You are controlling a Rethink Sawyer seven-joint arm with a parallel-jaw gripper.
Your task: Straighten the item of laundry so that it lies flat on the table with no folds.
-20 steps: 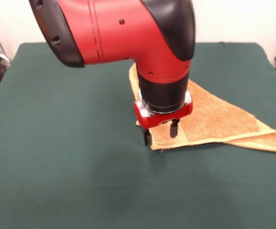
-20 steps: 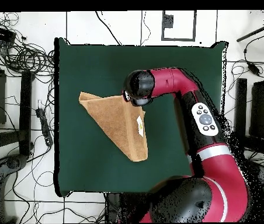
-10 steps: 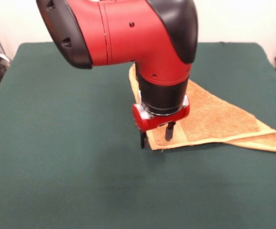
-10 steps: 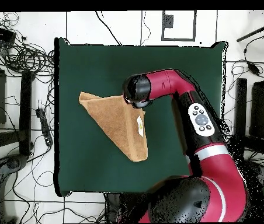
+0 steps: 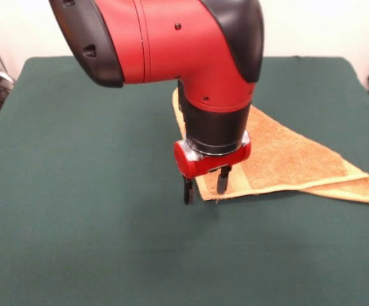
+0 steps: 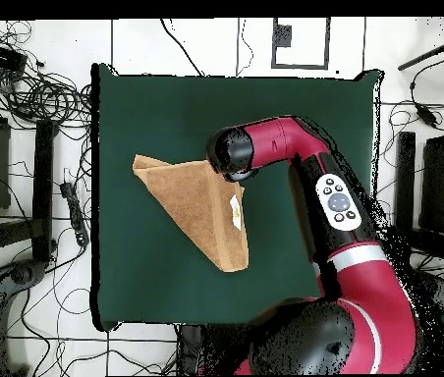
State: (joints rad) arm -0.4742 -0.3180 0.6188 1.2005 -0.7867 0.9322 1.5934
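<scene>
The golden-orange towel [image 5: 292, 162] lies folded into a rough triangle on the dark green table [image 5: 76, 191], with a doubled edge along its near side. In the overhead view the towel [image 6: 196, 206] shows a small white tag [image 6: 235, 211]. My gripper [image 5: 203, 186] hangs straight down over the towel's near left corner. Its fingers are open, one finger just off the corner over the table and the other over the cloth, both low at the surface. It holds nothing. In the overhead view the arm's wrist [image 6: 231, 154] hides the gripper and that corner.
Cables and equipment lie on the floor around the table [image 6: 29, 88]. The arm's red links [image 6: 349, 216] stretch over the table's right side in the overhead view.
The gripper has come down and shifted slightly left in the front view, so its fingers now straddle the towel's corner closer to the table. The towel has not moved.
</scene>
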